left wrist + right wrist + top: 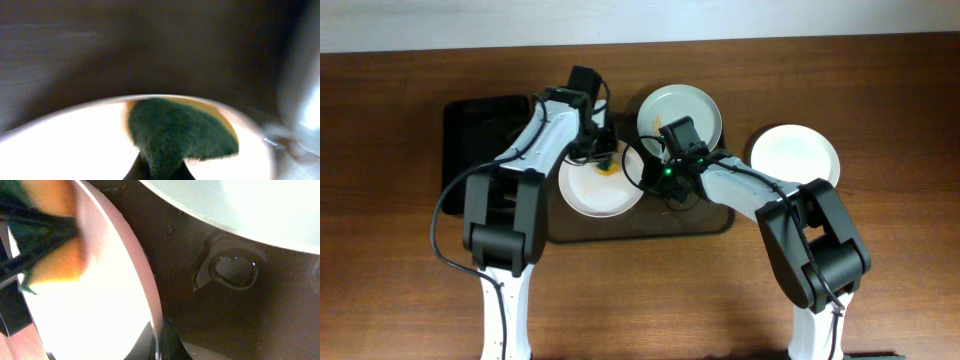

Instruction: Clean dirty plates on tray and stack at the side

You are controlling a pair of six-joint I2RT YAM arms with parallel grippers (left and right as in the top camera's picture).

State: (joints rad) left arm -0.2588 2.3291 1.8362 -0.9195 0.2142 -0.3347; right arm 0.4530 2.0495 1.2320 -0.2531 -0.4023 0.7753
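A white plate with an orange smear lies on the dark brown tray. My left gripper is shut on a green and yellow sponge and presses it on this plate's far part. The left wrist view shows the sponge on the plate, held by the fingers. My right gripper is shut on this plate's right rim; the right wrist view shows its fingers pinching the rim of the plate. A second plate sits at the tray's far edge. A third plate lies on the table to the right.
A smaller black tray lies at the left, under my left arm. The brown wooden table extends all round. In the right wrist view the second plate is close above the dark tray floor.
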